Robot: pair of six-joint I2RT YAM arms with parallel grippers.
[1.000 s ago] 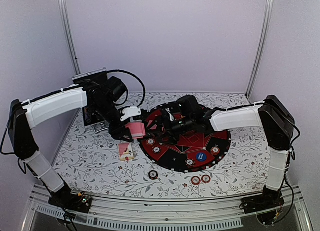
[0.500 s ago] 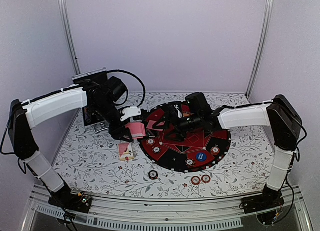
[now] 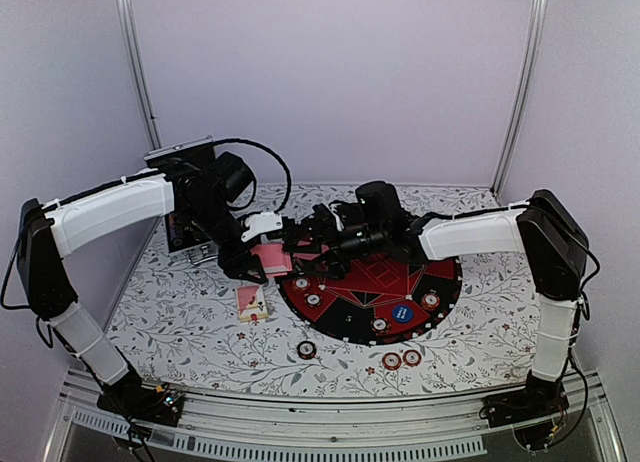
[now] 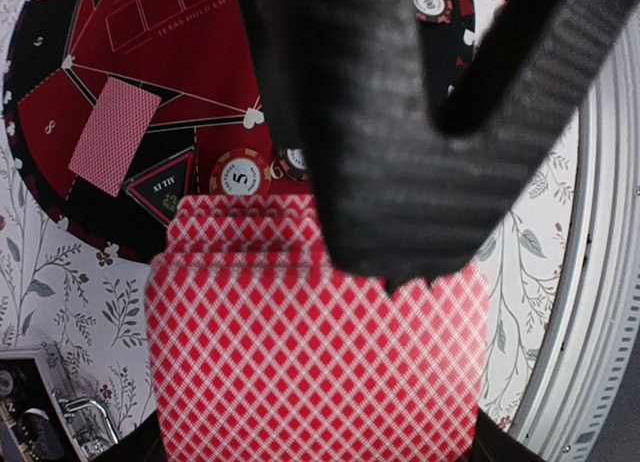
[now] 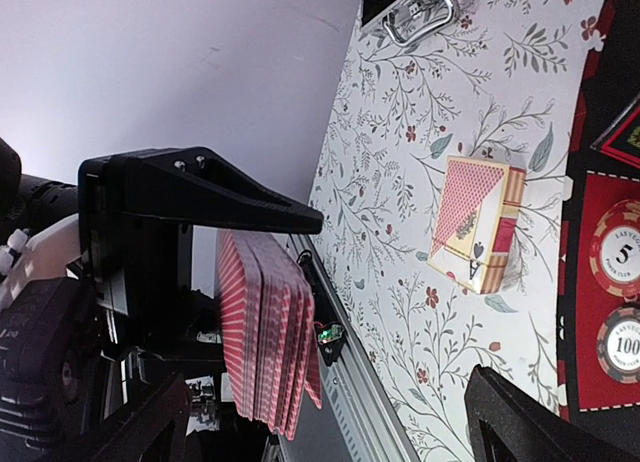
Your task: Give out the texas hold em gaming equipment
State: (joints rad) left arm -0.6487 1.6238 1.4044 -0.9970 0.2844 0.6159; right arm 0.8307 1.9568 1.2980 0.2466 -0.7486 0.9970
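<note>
White and flowery, the table (image 3: 190, 332) has a round black-and-red mat (image 3: 345, 320) lying right of its middle. The left hand (image 3: 258, 254) squeezes a stack of pink-backed cards (image 4: 310, 372) above the mat's left rim, and the right hand (image 3: 302, 244), spread wide and holding nothing, is just beside that stack. One card (image 4: 113, 135) lies face down on the mat, and two red-and-white chips (image 3: 391, 361) sit by the table's near edge.

The floral table (image 3: 480, 342) bears a round poker mat (image 3: 441, 282), card box (image 3: 252, 302), 3 loose chips (image 3: 391, 361) and case (image 3: 182, 232).
</note>
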